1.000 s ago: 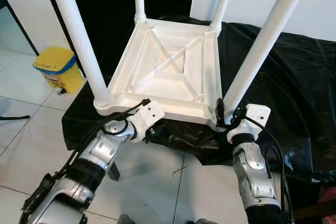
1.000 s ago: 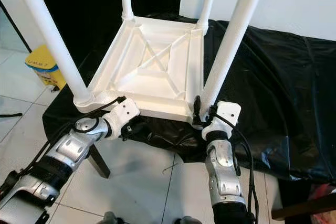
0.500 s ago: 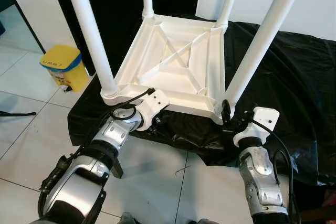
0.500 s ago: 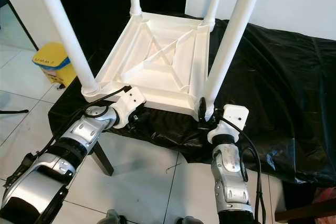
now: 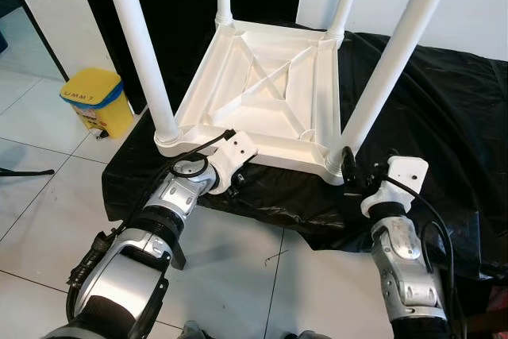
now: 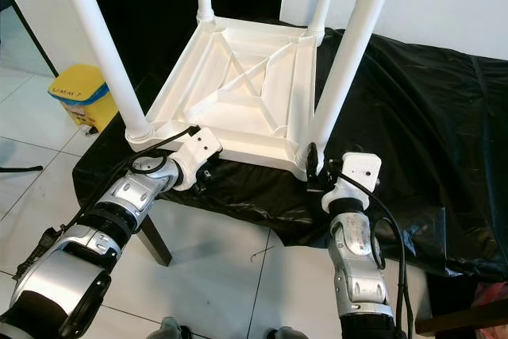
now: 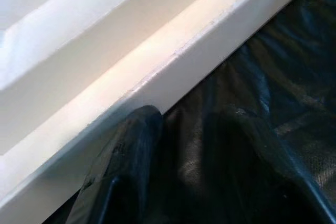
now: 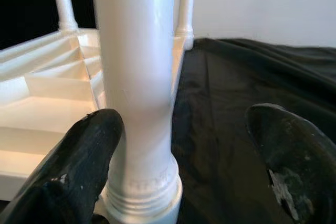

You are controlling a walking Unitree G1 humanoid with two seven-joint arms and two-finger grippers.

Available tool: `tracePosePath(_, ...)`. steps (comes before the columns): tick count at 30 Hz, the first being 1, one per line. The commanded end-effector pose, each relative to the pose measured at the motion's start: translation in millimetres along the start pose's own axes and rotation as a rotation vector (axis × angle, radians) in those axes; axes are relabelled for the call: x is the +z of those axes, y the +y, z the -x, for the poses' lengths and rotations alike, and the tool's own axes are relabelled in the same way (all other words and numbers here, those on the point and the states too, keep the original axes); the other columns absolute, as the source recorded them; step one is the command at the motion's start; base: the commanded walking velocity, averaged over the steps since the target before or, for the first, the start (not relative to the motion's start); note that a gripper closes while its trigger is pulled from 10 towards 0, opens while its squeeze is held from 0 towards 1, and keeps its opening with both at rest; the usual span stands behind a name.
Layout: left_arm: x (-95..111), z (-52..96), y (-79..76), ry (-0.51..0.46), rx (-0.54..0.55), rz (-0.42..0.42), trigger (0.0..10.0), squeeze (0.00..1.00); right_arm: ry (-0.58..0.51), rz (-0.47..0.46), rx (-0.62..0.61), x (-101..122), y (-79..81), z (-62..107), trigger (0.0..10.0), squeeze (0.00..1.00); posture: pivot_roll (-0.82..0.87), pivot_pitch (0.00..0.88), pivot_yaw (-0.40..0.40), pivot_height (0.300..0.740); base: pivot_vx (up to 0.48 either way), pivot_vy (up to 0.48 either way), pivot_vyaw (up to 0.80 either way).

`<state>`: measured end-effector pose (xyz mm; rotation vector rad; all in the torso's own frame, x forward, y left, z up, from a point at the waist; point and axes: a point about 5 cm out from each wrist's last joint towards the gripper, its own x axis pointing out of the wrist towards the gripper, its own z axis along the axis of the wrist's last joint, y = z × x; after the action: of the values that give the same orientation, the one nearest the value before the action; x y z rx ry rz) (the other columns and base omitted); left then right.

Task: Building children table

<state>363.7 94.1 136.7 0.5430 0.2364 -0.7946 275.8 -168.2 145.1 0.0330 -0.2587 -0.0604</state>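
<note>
The white children's table (image 5: 278,152) lies upside down on a black sheet (image 5: 444,117), all its legs pointing up. My left gripper (image 7: 186,124) is at the table's near rim, close to the near left leg (image 5: 139,45). It is open, and its fingertips (image 7: 142,124) rest on the sheet right under the rim. My right gripper (image 8: 186,119) is open at the foot of the near right leg (image 5: 389,61). One finger (image 8: 89,145) touches the leg's base and the other stands apart over the sheet.
A yellow bin (image 5: 91,101) stands on the tiled floor (image 5: 40,220) to the left. The sheet hangs over the near edge of a low support with a dark leg (image 6: 155,244). A white wall (image 5: 476,5) rises behind on the right.
The camera has shifted, so the whole scene sits differently. My right wrist has edged a little to the right of the near right leg's base. The left gripper stays at the near rim.
</note>
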Motion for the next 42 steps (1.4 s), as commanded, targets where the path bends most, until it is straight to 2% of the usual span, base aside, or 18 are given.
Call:
tracePosePath(1,14,5.1,12.1,-0.072,0.159,0.015,10.0,0.0,-0.006,-0.005,0.023,3,1.9,0.1,10.0,1.0,-0.05,0.059,-0.047,0.74,0.0,0.0,0.0)
tracePosePath(5,24,16.3,1.7,-0.172,0.039,0.061,10.0,0.0,0.004,-0.012,0.061,6,4.2,-0.2,10.0,1.0,-0.04,0.056,-0.053,0.74,0.0,0.0,0.0)
tracePosePath(6,30,25.3,-4.8,-0.233,-0.028,0.065,10.0,0.0,0.003,-0.005,0.079,8,4.4,-0.9,10.0,0.0,-0.03,0.054,-0.055,0.74,0.0,0.0,0.0)
tracePosePath(12,36,51.5,-20.1,-0.351,-0.159,0.09,10.0,0.0,0.003,-0.003,0.112,15,5.3,-14.8,10.0,0.0,-0.02,0.046,-0.059,0.74,0.0,0.0,0.0)
tracePosePath(21,35,58.1,-21.3,-0.366,-0.145,0.148,10.0,0.0,-0.016,0.015,0.101,24,11.0,-37.9,10.0,0.0,0.0,0.044,-0.063,0.74,0.0,0.0,0.0)
tracePosePath(23,35,59.6,-19.6,-0.358,-0.116,0.16,10.0,0.0,-0.04,0.005,0.09,38,16.8,-56.2,10.0,0.0,0.02,0.043,-0.074,0.74,0.0,0.0,0.0)
tracePosePath(25,35,59.6,-19.6,-0.358,-0.116,0.16,10.0,0.0,-0.04,0.005,0.09,38,16.8,-56.2,10.0,0.0,0.02,0.043,-0.074,0.74,0.0,0.0,0.0)
tracePosePath(27,35,63.4,-19.7,-0.353,-0.097,0.168,10.0,0.0,-0.039,0.01,0.066,48,21.8,-70.1,10.0,0.0,0.03,0.045,-0.081,0.74,0.0,0.0,0.0)
tracePosePath(32,35,66.8,-20.6,-0.352,-0.088,0.181,10.0,0.0,-0.029,0.001,0.046,53,24.0,-75.1,10.0,0.0,0.03,0.049,-0.088,0.74,0.0,0.0,0.0)
tracePosePath(33,32,68.7,-22.4,-0.345,-0.09,0.194,10.0,0.0,-0.024,-0.004,0.035,53,24.7,-75.5,0.0,0.0,0.03,0.057,-0.089,0.74,0.0,0.0,0.0)
tracePosePath(35,30,69.8,-23.7,-0.34,-0.092,0.203,10.0,0.0,-0.021,-0.007,0.027,54,25.0,-75.4,0.0,0.0,0.03,0.057,-0.089,0.74,0.0,0.0,0.0)
tracePosePath(36,25,70.9,-24.7,-0.316,-0.089,0.202,10.0,0.0,-0.012,-0.012,0.013,53,24.9,-75.6,3.9,0.0,0.03,0.059,-0.089,0.74,0.0,0.0,0.0)
tracePosePath(37,22,71.6,-25.3,-0.3,-0.086,0.199,10.0,0.0,-0.006,-0.017,0.004,53,24.8,-75.7,3.9,0.0,0.03,0.059,-0.089,0.74,0.0,0.0,0.0)
tracePosePath(38,18,72.5,-25.4,-0.279,-0.085,0.195,10.0,0.0,0.002,-0.031,-0.01,53,24.1,-75.5,10.0,0.0,0.04,0.064,-0.089,0.74,0.0,0.0,0.0)
tracePosePath(39,14,73.8,-25.4,-0.261,-0.084,0.189,10.0,0.0,0.011,-0.047,-0.023,53,23.6,-75.6,10.0,0.0,0.04,0.064,-0.089,0.74,0.0,0.0,0.0)
tracePosePath(40,11,75.1,-25.1,-0.25,-0.081,0.184,10.0,0.0,0.019,-0.069,-0.035,52,23.3,-75.2,1.5,0.0,0.04,0.067,-0.089,0.74,0.0,0.0,0.0)
tracePosePath(41,11,75.1,-25.1,-0.25,-0.081,0.184,10.0,0.0,0.019,-0.069,-0.035,52,23.3,-75.2,1.5,0.0,0.04,0.067,-0.089,0.74,0.0,0.0,0.0)
tracePosePath(42,9,76.2,-24.2,-0.24,-0.074,0.179,10.0,0.0,0.027,-0.092,-0.043,52,23.2,-74.8,0.0,0.0,0.04,0.067,-0.089,0.74,0.0,0.0,0.0)
